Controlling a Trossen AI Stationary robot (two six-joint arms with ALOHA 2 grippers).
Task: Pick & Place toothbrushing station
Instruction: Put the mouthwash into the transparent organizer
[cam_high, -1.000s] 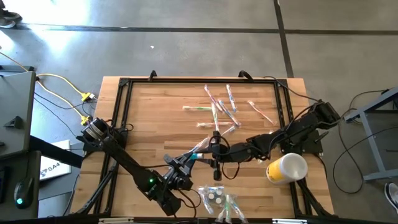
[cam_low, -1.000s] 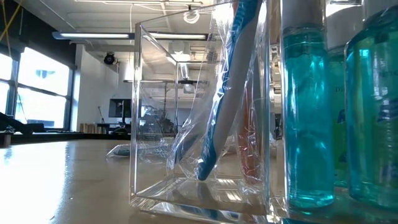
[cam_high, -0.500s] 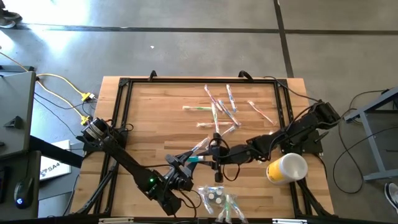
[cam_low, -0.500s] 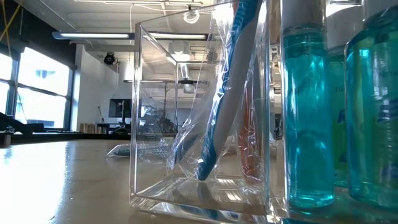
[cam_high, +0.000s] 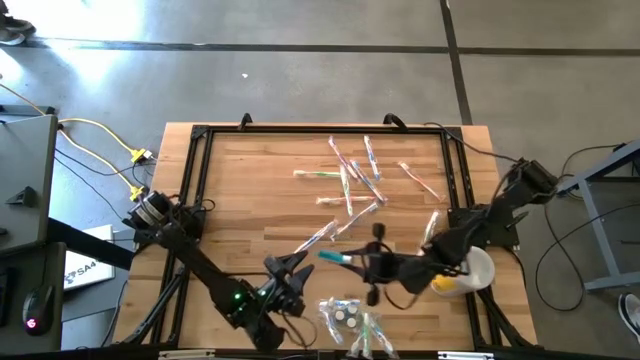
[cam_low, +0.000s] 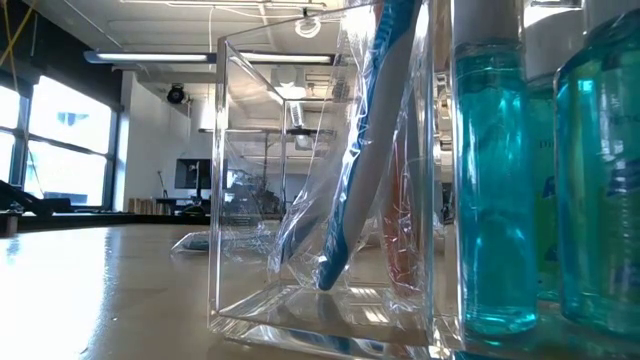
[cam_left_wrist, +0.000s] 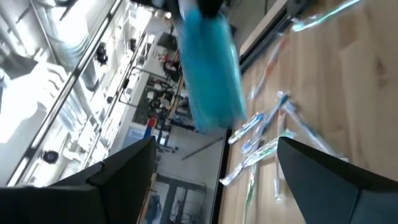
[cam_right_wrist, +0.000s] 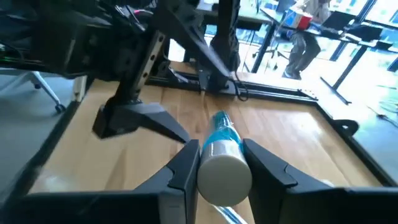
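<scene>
A small blue bottle (cam_high: 335, 257) with a white cap (cam_right_wrist: 224, 169) hangs above the table's near middle, and my right gripper (cam_high: 360, 261) is shut on it. My left gripper (cam_high: 296, 264) stands open just to the bottle's left, level, its fingers (cam_left_wrist: 124, 168) spread wide and clear of the bottle (cam_left_wrist: 211, 68). A clear organizer (cam_high: 350, 318) stands at the near edge. In the low view a wrapped blue toothbrush (cam_low: 365, 150) leans inside the organizer, beside blue bottles (cam_low: 490, 180). Neither gripper shows in the low view. My right gripper pinches the bottle between its two fingers (cam_right_wrist: 186, 165) at the cap end (cam_right_wrist: 219, 152). The fingers come about level from the table's right and lie along the bottle. The blue body sticks out ahead of them toward the left, lifted clear of the table.
Several wrapped toothbrushes (cam_high: 355, 170) lie scattered on the far middle of the table, and one more (cam_high: 322, 236) lies near the grippers. A white cup (cam_high: 470, 272) sits at the right edge under my right arm. A black frame (cam_high: 195, 170) rims the table.
My left gripper has opened wide and let go of the blue bottle. My right gripper, shut on the bottle, has carried it toward the table's right and near edge, away from the left gripper.
</scene>
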